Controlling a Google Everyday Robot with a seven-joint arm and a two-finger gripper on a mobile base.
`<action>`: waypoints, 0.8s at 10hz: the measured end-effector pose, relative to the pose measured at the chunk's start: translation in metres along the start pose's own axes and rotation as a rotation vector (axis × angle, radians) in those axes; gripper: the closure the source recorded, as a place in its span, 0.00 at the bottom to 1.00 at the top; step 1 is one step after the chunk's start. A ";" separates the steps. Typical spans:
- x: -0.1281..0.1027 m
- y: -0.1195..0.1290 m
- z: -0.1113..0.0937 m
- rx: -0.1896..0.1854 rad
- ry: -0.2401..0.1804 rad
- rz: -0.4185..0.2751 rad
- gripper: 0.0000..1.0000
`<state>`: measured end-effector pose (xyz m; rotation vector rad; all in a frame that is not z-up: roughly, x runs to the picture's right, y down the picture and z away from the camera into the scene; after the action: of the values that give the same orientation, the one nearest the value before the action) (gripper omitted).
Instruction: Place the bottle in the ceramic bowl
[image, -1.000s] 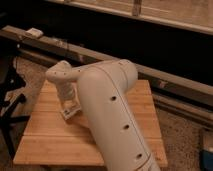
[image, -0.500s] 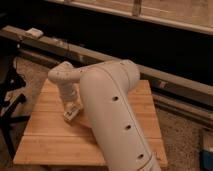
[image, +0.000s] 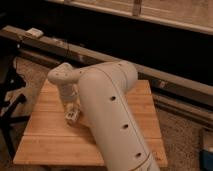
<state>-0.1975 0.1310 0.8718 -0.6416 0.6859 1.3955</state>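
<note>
My gripper (image: 72, 115) hangs from the pale wrist (image: 64, 77) low over the left-middle of the wooden table (image: 45, 140). A small whitish shape shows at its tip; I cannot tell whether this is the bottle or part of the gripper. My large white arm (image: 112, 115) crosses the table's middle and right and covers much of it. The orange-red ceramic bowl is not in view; it may be hidden behind the arm.
A dark stand or chair frame (image: 10, 100) is at the table's left edge. A long dark rail (image: 165, 82) runs behind the table, with a small white object (image: 34, 33) on it at far left. A blue item (image: 207, 152) sits at the right edge.
The gripper has moved slightly lower and toward the front of the table. The arm has shifted a little with it.
</note>
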 end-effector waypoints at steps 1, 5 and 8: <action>-0.003 0.002 0.007 0.000 0.015 -0.011 0.35; -0.013 0.004 0.025 -0.041 0.074 -0.019 0.55; -0.008 -0.001 0.004 -0.108 0.048 -0.026 0.85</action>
<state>-0.1965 0.1288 0.8811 -0.7691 0.6408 1.4038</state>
